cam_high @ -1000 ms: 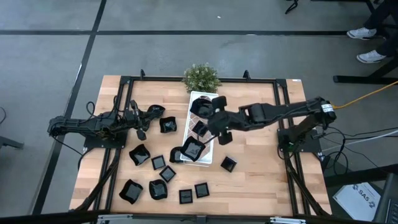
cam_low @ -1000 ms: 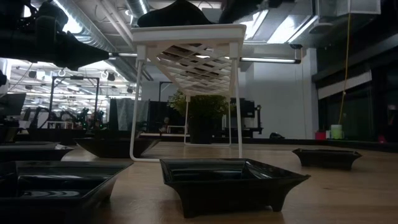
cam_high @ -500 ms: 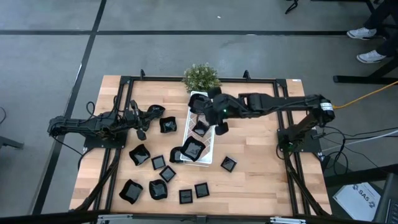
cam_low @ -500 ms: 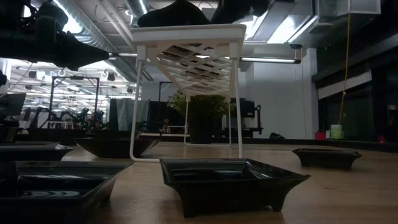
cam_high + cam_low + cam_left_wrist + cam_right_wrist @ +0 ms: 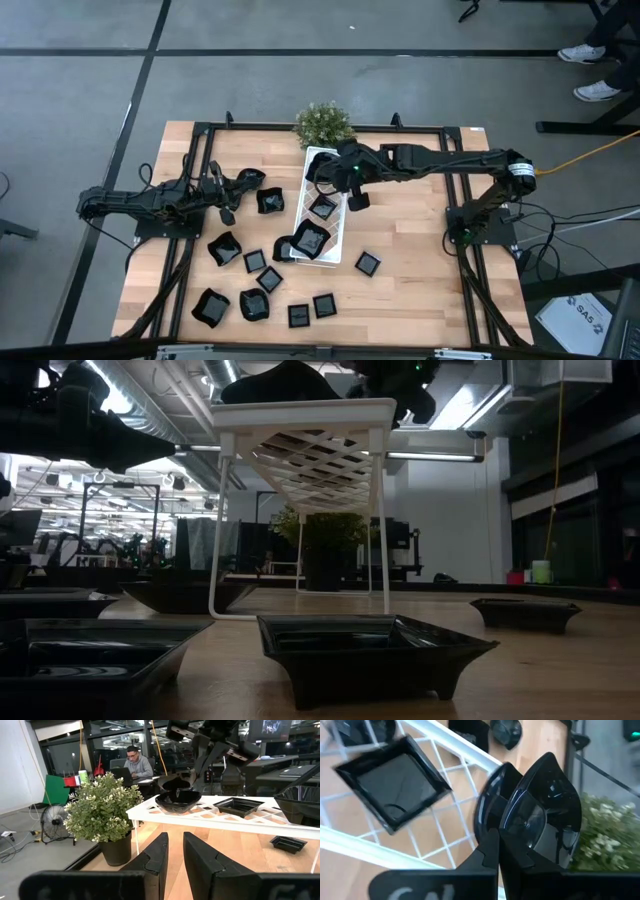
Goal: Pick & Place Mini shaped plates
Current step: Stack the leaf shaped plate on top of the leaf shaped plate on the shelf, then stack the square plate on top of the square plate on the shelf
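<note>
Your right pincer [image 5: 345,172] over far end of white tray [image 5: 338,238], near potted plant [image 5: 323,123], fingers clamped tight on rim of black wavy-edged dish [image 5: 555,815]. Square dish [image 5: 395,781] sits on tray lattice just beside it; another dish [image 5: 311,239] at tray's near end. Your left pincer [image 5: 226,205] waits at surface's [image 5: 420,270] left side, fingers [image 5: 202,862] narrowly apart, holding nothing visible. Remaining mini shaped plates [image 5: 260,283] scattered on surface, mostly left of and in front of tray.
</note>
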